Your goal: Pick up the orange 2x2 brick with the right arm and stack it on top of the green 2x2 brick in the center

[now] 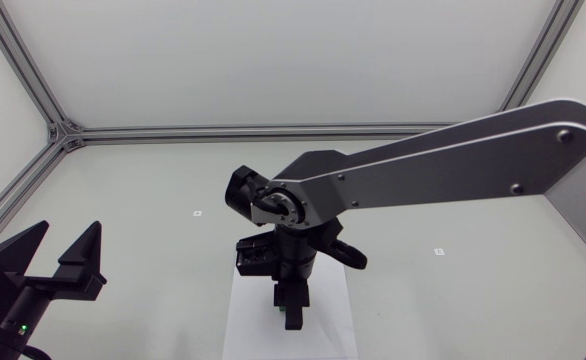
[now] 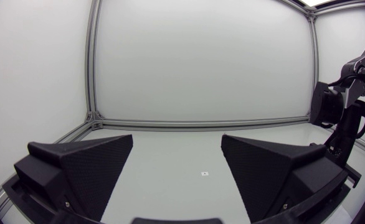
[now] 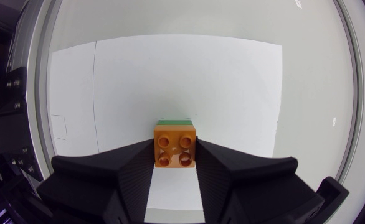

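Placement stage of the stacking task. Right gripper (image 3: 175, 163) points down over the white sheet (image 3: 232, 93) at the table's centre, its two fingers clamped on opposite sides of the orange brick (image 3: 175, 149), studs facing the wrist camera. Green brick (image 3: 175, 121) shows only as a thin strip just past the orange brick's far edge, so the orange brick sits above it and a little offset. Whether the two bricks touch cannot be told. In the head view the right arm hides the orange brick and most of the green one. Left gripper (image 1: 68, 240) rests near the table's left edge, fingers spread and holding nothing. Judged next: a small shift to bring the orange brick square over the green studs, a straight downward press to seat it, then release.
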Robot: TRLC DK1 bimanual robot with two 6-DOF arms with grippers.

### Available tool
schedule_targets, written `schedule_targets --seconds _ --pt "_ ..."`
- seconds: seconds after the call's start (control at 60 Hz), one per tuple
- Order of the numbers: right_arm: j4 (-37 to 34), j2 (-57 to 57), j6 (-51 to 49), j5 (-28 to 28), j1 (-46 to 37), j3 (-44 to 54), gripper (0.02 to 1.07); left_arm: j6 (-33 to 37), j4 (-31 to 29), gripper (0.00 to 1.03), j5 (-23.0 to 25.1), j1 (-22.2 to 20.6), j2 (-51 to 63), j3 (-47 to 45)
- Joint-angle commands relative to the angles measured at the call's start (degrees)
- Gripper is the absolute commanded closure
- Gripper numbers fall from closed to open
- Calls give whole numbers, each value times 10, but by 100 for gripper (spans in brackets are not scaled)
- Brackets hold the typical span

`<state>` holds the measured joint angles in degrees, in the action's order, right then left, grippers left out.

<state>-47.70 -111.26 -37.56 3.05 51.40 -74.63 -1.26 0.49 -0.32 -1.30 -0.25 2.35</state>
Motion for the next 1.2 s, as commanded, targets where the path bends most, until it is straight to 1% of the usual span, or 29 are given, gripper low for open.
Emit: schedule_targets --seconds 0.0,0.183,0.417,0.517,0.667,1.0,1.183 --pt "-6 -50 -5 10 -3 25 101 7 -8 4 2 2 -5 -23" --pt "-2 -52 -14 31 -12 30 101 7 -8 4 2 2 -5 -23" --pt "16 -47 -14 31 -12 47 101 7 -8 4 3 2 -5 -23" --pt "32 -48 -12 15 -9 59 101 7 -8 4 2 2 -5 -23" --pt "43 -42 -11 12 -4 71 101 7 -8 4 3 2 -5 -23" --pt "31 -50 -15 5 -9 63 101 7 -8 4 2 2 -5 -23" --pt "10 -50 -16 5 -9 47 101 7 -8 4 2 2 -5 -23"
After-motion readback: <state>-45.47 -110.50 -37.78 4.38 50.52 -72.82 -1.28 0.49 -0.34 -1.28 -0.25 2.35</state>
